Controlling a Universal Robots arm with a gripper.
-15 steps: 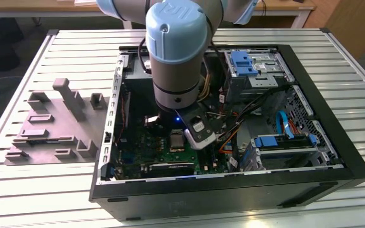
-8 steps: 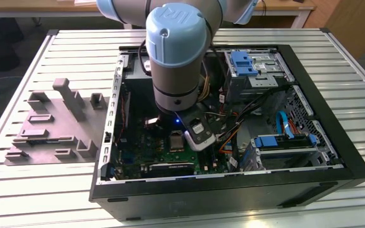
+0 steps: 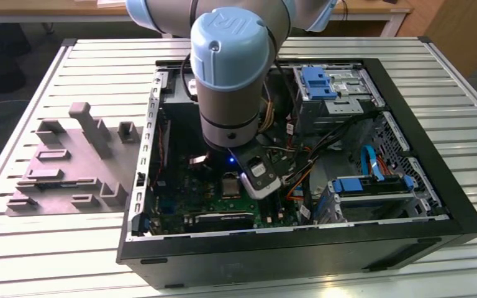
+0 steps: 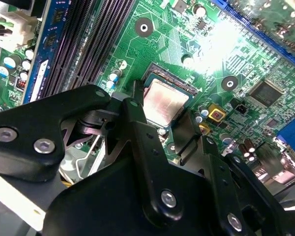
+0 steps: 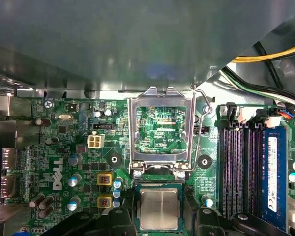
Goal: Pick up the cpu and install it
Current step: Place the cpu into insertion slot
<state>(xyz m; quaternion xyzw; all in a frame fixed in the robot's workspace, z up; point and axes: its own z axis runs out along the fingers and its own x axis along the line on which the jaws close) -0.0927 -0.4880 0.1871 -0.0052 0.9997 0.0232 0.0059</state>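
Fingers (image 5: 119, 219): spread, one on each side of the cpu (image 5: 160, 209), gripping it by its edges. In the first wrist view each finger sits right against the chip's edge. In the second wrist view one fingertip stands just beside the chip.

Cpu: held flat just above the socket (image 5: 135, 206), silver-grey top upward, green border showing on all visible sides. The gripper (image 5: 162, 215) hangs directly over it.

Frame (image 5: 162, 129): swung open off the socket, bare board visible through its window. The lever (image 5: 202, 123) is raised alongside it.

Board (image 5: 64, 147): green, with yellow-cased parts and capacitors beside the socket. The black memory slots (image 5: 238, 167) run next to the socket, with a blue one (image 5: 274, 172) beyond them.

Exterior view: the arm (image 3: 230, 74) enters from 12 o'clock and reaches down into the open case (image 3: 305, 248), its wrist over the board at the case's 9 o'clock area. A drive cage with a blue latch (image 3: 317, 84) sits at 1 o'clock in the case, blue cables (image 3: 371, 161) at 3 o'clock. The grey fixture (image 3: 72, 167) rests on the table (image 3: 56, 248) at 9 o'clock of the case, well apart from the gripper.
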